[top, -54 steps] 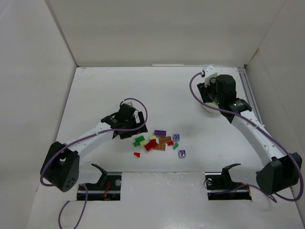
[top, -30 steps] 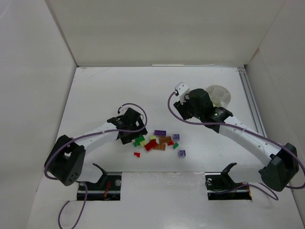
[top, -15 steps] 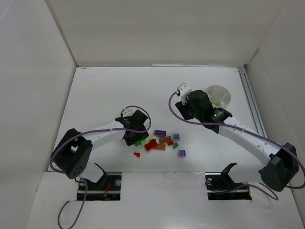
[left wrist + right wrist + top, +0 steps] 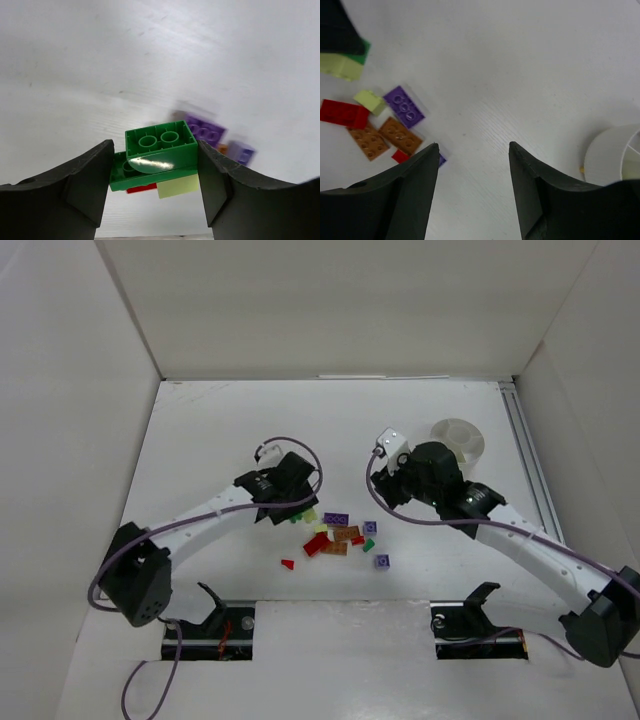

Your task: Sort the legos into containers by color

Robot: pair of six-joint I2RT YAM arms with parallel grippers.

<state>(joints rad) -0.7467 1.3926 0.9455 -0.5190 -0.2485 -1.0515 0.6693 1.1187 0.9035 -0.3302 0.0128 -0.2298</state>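
Left claw: I have the left claw (image 4: 154, 156) clamped on a green brick (image 4: 160, 141), one finger against each flank.
Load: a flat green plate sits under that brick. A pale yellow-green piece (image 4: 178, 186) shows just beneath, and I cannot tell whether it is stuck on or lying loose.
Long axis: the brick's longer side runs finger to finger, across the left claw.
Right claw: the right claw (image 4: 472, 146) stands apart with nothing between its fingers, above bare worktop (image 4: 220, 430).
Dish: the dish (image 4: 612, 150) lies near the right claw on one side. From the left claw it is well off to the right and farther out, beyond the right claw.
Loose legos: the other legos (image 4: 340, 535) lie just right of the left claw, on the right claw's side away from the dish.
Nearer arm: the right arm is closer to the dish, but the left one has the brick.
Coming move: as I judge it, the left claw will hand the brick over to the right claw, so I'd watch that handover.
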